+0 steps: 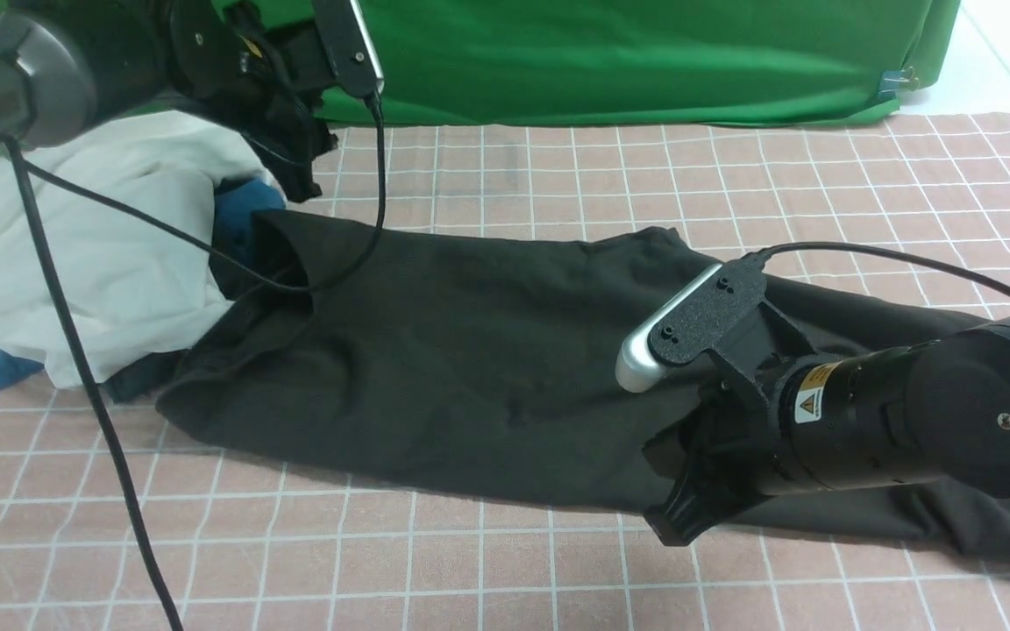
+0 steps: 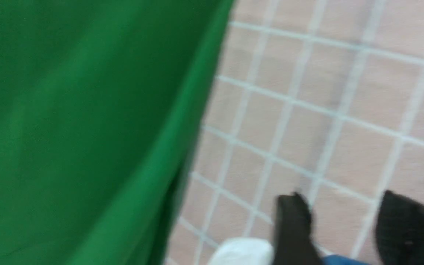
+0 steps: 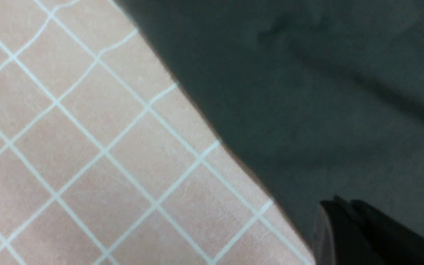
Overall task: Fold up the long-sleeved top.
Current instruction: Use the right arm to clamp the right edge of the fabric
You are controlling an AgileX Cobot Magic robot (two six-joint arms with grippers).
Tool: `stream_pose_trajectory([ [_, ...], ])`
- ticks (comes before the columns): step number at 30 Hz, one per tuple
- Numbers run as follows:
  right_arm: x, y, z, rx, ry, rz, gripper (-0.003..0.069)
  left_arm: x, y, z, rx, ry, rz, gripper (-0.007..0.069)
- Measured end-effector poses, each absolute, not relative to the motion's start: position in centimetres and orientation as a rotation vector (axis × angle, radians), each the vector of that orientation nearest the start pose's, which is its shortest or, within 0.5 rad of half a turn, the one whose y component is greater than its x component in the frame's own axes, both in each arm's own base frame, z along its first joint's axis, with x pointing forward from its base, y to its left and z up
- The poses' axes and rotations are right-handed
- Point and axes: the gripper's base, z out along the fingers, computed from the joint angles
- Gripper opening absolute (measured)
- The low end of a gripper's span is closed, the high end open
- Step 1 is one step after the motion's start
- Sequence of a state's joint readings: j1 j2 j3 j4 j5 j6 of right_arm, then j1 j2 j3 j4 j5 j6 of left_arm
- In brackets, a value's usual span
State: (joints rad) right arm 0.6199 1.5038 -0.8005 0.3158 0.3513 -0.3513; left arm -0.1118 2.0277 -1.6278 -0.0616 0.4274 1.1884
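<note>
The long-sleeved top [image 1: 470, 350], very dark and soft, lies stretched across the checked tablecloth from the back left to the near right. My left gripper [image 1: 305, 180] hangs just above its back-left corner, close to the white garment. In the left wrist view the left gripper [image 2: 344, 217] is open, with bare tablecloth between its fingers [image 2: 293, 224]. My right gripper [image 1: 676, 517] sits low at the top's near edge. The right wrist view shows the right gripper [image 3: 341, 211] shut, tips together over the dark cloth [image 3: 326, 92]; nothing shows pinched between them.
A crumpled white garment [image 1: 119, 263] lies at the left with a blue cloth [image 1: 246, 215] beside it, touching the top's left end. A green backdrop [image 1: 645, 53] hangs along the table's far edge. The left arm's cable [image 1: 119, 456] trails across the front left.
</note>
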Motion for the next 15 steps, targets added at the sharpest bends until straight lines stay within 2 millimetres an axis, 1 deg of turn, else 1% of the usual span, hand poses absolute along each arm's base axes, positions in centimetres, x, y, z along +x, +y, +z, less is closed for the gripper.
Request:
stream_pose_trajectory([
  [1, 23.0, 17.5, 20.7, -0.885, 2.4, 0.36, 0.0067, 46.8, -5.5, 24.2, 1.345, 1.941, 0.464, 0.0458],
  [2, 23.0, 17.5, 20.7, -0.885, 2.4, 0.36, 0.0067, 46.8, -5.4, 24.3, 1.338, 1.946, 0.46, 0.0466],
  [3, 23.1, 17.1, 20.9, -0.876, 2.418, 0.359, 0.0076, 46.4, -5.4, 24.6, 1.265, 2.008, 0.412, 0.0529],
  [4, 23.2, 16.7, 21.2, -0.85, 2.44, 0.363, 0.0079, 46.1, -5.4, 25.2, 1.206, 2.043, 0.384, 0.055],
  [5, 23.4, 16.2, 21.6, -0.823, 2.454, 0.365, 0.0084, 45.9, -5.4, 25.6, 1.172, 2.06, 0.368, 0.0554],
  [6, 23.6, 15.6, 22.1, -0.779, 2.471, 0.368, 0.0089, 45.6, -5.3, 26.4, 1.089, 2.094, 0.332, 0.0547],
  [7, 23.7, 15.4, 22.4, -0.761, 2.471, 0.372, 0.0089, 45.4, -5.3, 26.7, 1.073, 2.096, 0.328, 0.0538],
  [8, 24.1, 14.2, 23.2, -0.685, 2.492, 0.365, 0.0097, 44.8, -5.2, 28.2, 0.966, 2.118, 0.288, 0.0496],
  [9, 24.3, 13.3, 23.6, -0.624, 2.513, 0.361, 0.0106, 44.5, -5.3, 28.8, 0.915, 2.133, 0.262, 0.0442],
  [10, 24.6, 12.0, 24.1, -0.553, 2.532, 0.343, 0.012, 44.0, -5.4, 29.9, 0.873, 2.132, 0.244, 0.0388],
  [11, 24.8, 10.6, 24.4, -0.475, 2.557, 0.317, 0.0141, 43.3, -5.6, 30.9, 0.837, 2.14, 0.214, 0.029],
  [12, 25.0, 8.9, 24.8, -0.379, 2.587, 0.281, 0.0171, 42.5, -5.9, 32.1, 0.812, 2.137, 0.182, 0.02],
  [13, 25.1, 7.3, 24.8, -0.296, 2.623, 0.24, 0.0212, 42.0, -6.3, 32.6, 0.797, 2.137, 0.149, 0.0138],
  [14, 25.1, 6.4, 24.8, -0.228, 2.646, 0.225, 0.0251, 41.1, -6.8, 33.4, 0.781, 2.131, 0.109, 0.0084],
  [15, 25.2, 4.7, 24.7, -0.114, 2.684, 0.196, 0.0322, 40.4, -7.3, 33.7, 0.777, 2.13, 0.076, 0.0051],
])
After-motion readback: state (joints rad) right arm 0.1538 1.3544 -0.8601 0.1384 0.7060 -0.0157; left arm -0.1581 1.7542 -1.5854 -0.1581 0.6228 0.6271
